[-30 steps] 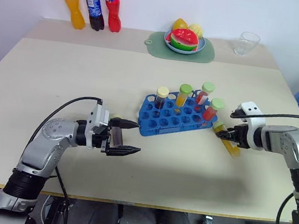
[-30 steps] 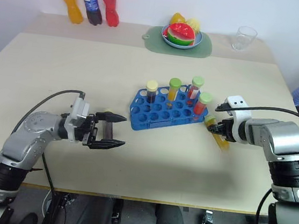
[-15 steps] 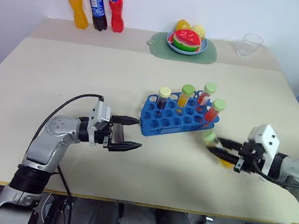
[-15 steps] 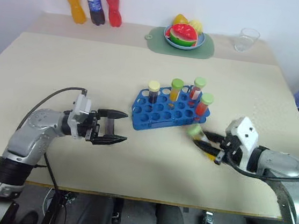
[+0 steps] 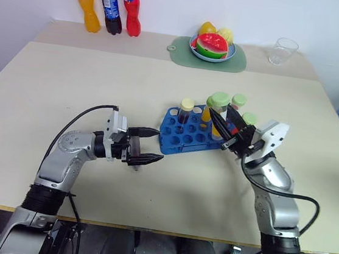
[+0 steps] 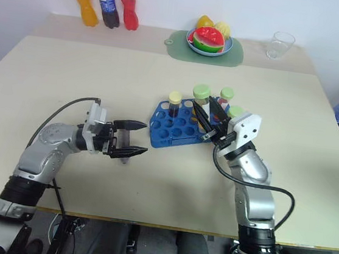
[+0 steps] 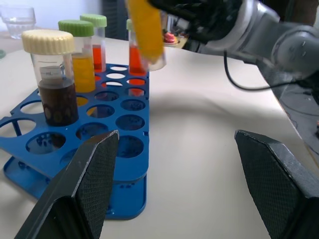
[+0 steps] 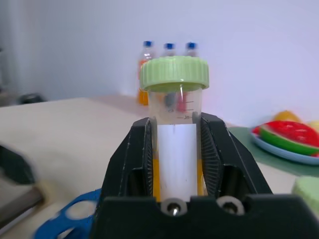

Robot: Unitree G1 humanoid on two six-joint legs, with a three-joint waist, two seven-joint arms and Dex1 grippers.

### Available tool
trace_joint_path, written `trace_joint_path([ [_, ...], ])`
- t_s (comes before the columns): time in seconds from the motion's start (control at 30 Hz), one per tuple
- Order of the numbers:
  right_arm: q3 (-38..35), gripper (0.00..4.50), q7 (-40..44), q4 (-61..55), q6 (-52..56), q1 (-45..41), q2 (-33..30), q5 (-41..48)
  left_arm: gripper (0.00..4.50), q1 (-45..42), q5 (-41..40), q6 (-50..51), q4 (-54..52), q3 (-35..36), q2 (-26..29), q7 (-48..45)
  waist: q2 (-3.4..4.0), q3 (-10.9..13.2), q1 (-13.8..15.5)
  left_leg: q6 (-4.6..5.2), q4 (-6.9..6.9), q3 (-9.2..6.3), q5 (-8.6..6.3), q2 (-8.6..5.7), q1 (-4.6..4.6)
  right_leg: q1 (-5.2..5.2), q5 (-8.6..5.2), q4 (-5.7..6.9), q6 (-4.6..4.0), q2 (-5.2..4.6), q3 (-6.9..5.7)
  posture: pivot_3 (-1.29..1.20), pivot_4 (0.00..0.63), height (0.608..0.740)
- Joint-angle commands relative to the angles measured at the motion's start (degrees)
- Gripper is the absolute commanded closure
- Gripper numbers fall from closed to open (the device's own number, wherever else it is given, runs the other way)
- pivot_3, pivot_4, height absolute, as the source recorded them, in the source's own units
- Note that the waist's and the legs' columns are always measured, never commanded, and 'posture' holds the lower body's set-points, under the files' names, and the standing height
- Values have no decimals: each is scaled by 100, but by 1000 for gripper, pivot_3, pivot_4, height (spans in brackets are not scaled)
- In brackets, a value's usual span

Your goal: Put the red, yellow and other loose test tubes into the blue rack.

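Four tubes (image 7: 59, 82) fill the blue rack (image 5: 188, 136); right fingers (image 8: 214, 149) pinch a fifth (image 8: 175, 134), left fingers (image 7: 89, 179) spread.

Six test tubes (image 5: 185, 110); one blue rack (image 5: 183, 138); three bottles (image 5: 103, 6); one glass (image 5: 282, 50); one fruit plate (image 5: 212, 51).

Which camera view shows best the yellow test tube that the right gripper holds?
The right wrist view: the yellow test tube stands close up between the right gripper's fingers. The eye views show it small above the blue rack; the left wrist view shows its lower part.
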Motion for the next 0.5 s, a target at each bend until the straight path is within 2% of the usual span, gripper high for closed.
trace_joint_path([
  [0.03, -54, 3633, -208, 624, -856, -199, 132, -281, 660, -108, -10, -141, -36, 109, -22, 15, 0, 0, -12, 0, 0, 0, 0, 0, 0, 0, 0, 0, 0, 0, 0, 0, 150, 740],
  [0.33, -40, 3633, -221, 1969, -1762, -377, 166, -391, 660, -125, -12, -175, 1, 189, 53, 37, 1, 0, -63, 0, 0, -1, 0, 1, 5, 2, 1, 7, 1, 0, 0, 0, 150, 740],
  [0.5, 147, 3633, -121, 2109, -1877, -387, 303, -300, 660, -66, -28, -157, -68, 238, 114, 62, 1, -1, -125, 0, -1, -3, 0, 1, 8, 4, 6, 9, 11, 0, 0, 0, 150, 740],
])
